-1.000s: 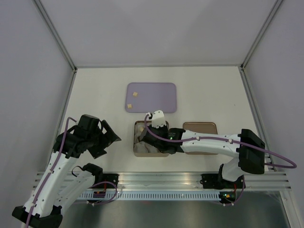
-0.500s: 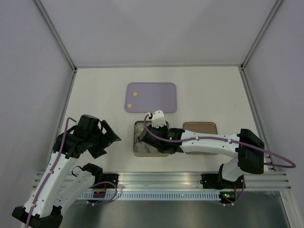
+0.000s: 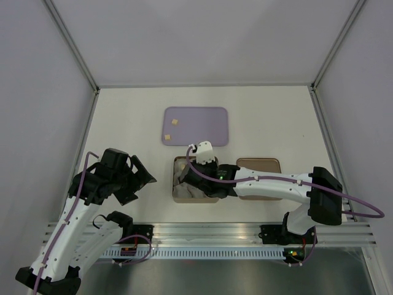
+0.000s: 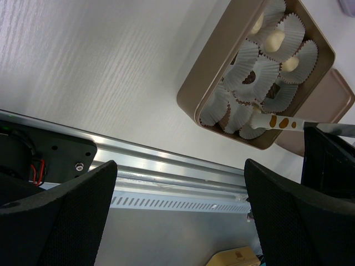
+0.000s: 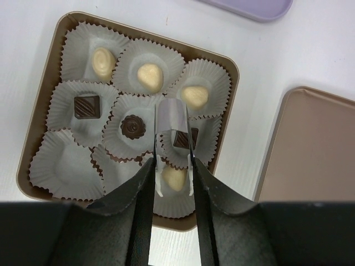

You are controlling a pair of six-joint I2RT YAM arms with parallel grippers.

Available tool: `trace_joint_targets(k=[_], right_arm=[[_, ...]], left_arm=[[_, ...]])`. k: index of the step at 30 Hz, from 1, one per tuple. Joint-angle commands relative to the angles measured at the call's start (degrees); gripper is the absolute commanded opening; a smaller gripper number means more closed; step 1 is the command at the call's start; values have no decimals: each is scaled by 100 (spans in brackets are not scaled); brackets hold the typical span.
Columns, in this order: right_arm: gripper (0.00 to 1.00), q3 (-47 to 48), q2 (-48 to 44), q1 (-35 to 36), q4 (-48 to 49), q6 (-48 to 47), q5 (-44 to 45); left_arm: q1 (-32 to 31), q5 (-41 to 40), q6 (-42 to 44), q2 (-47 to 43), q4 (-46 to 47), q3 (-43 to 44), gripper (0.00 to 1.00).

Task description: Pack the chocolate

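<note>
The gold box holds white paper cups with several chocolates: pale ones along the top row, a dark square and a dark round one. My right gripper is shut on thin white tongs just above the box. A dark square piece sits in a cup by the tong tips and a pale piece lies below the fingers. Two tan cubes lie on the purple tray. My left gripper is open and empty, left of the box.
The flat brown lid lies on the table right of the box. The aluminium rail runs along the near edge below my left gripper. The stained tongs also show in the left wrist view.
My right gripper has stayed over the box with the tongs. The left arm has not moved.
</note>
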Motion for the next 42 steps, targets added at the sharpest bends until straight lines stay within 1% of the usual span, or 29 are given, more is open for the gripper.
trace_joint_targets(k=[1, 8, 12, 15, 17, 18, 20, 24, 27, 28, 33, 36, 42], right_arm=[[36, 288, -324, 8, -202, 68, 179], [36, 630, -624, 8, -307, -81, 232], [36, 972, -668, 8, -246, -448, 460], [36, 1385, -545, -18, 52, -853, 609], [36, 1684, -440, -140, 499, -1257, 663], [36, 1755, -291, -202, 901, -1372, 654], [36, 2018, -89, -439, 1290, -1723, 584], [36, 2467, 639, -852, 2431, -2356, 469], [36, 2897, 1159, -1002, 2881, -2656, 329], [35, 3090, 1282, -1098, 2970, -2700, 285], [36, 3644, 2117, -1397, 3444, -2902, 91], [35, 4109, 2618, -1529, 3568, -3025, 39], [36, 4716, 3462, -1828, 3806, -3069, 39]], left_arm=[[-17, -14, 66, 7, 16, 68, 99], [-26, -13, 49, 8, 16, 68, 100], [-17, -13, 5, 25, 16, 103, 99], [-17, -40, -4, 51, -2, 200, 100], [-17, -92, -12, 69, -19, 253, 100], [-17, -84, -13, 78, -37, 288, 100], [-26, -110, -21, 95, -46, 323, 100], [-26, -128, -56, 60, -46, 385, 100], [-17, -128, -57, -1, -90, 394, 100], [-17, -267, -57, -36, -90, 394, 100], [-17, -374, -57, -142, -186, 385, 99], [-17, -435, -57, -160, -195, 367, 99], [-17, -549, -57, -238, -195, 385, 99]])
